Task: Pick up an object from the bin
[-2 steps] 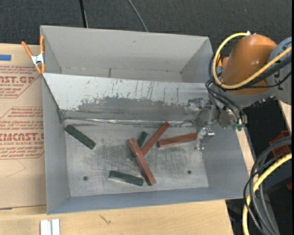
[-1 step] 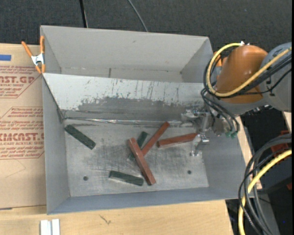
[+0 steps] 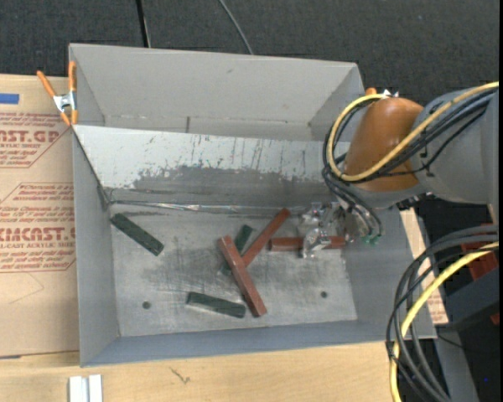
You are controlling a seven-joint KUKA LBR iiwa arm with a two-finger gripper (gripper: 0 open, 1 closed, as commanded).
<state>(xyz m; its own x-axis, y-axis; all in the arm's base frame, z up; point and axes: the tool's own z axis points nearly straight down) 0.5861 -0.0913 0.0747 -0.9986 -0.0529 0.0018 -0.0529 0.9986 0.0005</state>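
The gripper point(image 3: 318, 237) sits low at the right side of the bin point(image 3: 193, 82), directly over a short red-brown bar point(image 3: 283, 244) that lies flat on the bin floor, just right of a long red-brown bar point(image 3: 243, 279). I cannot tell whether it is open or closed on the short bar. The pick looks to be at the grasp stage, with the bar not yet lifted and the raise still to come.

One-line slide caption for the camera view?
Gripper low over a short red stick at the bin's right, crossed red sticks beside it.
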